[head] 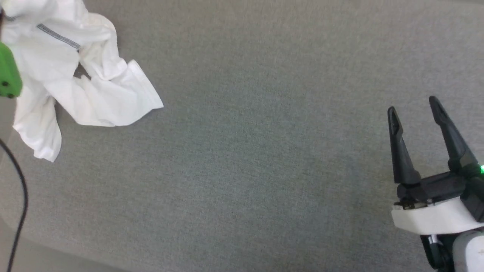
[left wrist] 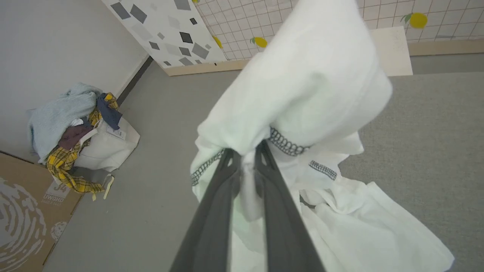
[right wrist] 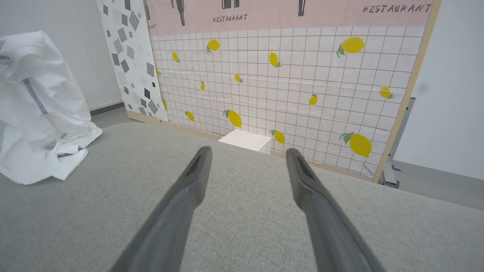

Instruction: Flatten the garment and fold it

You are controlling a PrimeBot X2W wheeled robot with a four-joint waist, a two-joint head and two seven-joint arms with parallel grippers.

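The garment (head: 68, 71), a white shirt with grey stitched seams, hangs bunched at the top left of the head view, its lower folds resting on the grey table (head: 264, 170). In the left wrist view my left gripper (left wrist: 247, 153) is shut on a pinch of the garment (left wrist: 314, 94), which drapes over and past the fingertips. The right wrist view shows the garment (right wrist: 38, 113) lifted at the far left. My right gripper (head: 414, 109) stands open at the lower right, above bare table, far from the cloth; its fingers (right wrist: 189, 181) are spread wide with nothing between them.
A green part of the left arm (head: 8, 73) and a black cable (head: 19, 204) sit at the left edge. On the floor lie a pile of clothes (left wrist: 75, 132) and a cardboard box (left wrist: 26, 211). A lemon-patterned panel (right wrist: 287, 83) and a white box (right wrist: 245, 140) stand beyond the table.
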